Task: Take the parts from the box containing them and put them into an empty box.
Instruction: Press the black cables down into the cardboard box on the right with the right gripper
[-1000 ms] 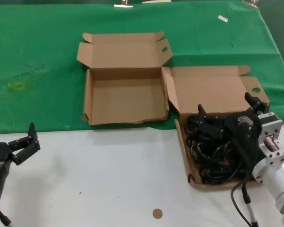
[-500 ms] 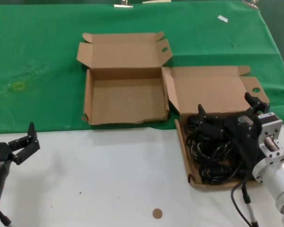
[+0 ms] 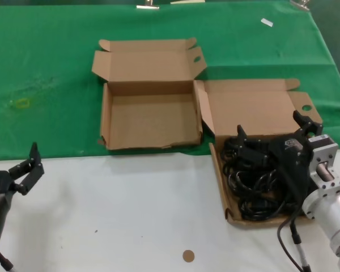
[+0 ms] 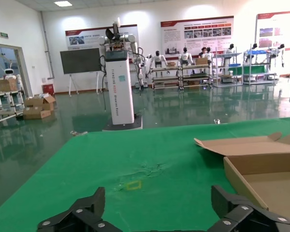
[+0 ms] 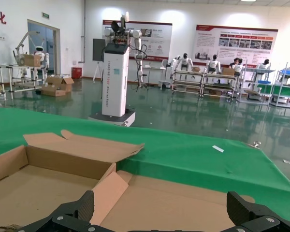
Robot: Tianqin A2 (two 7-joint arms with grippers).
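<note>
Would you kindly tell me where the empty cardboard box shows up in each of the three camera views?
Head view: the empty box sits on the green cloth, left of the box of cables.
Left wrist view: only its corner and lid flap, at the right edge.
Right wrist view: its lid and floor, at lower left.
Shared landmark: the green cloth.

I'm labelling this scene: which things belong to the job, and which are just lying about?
Job:
cable bundles
full box
empty box
right claw, open above the cables
left claw, open, waiting

Lying about:
brown disc
white scrap
green cloth
</note>
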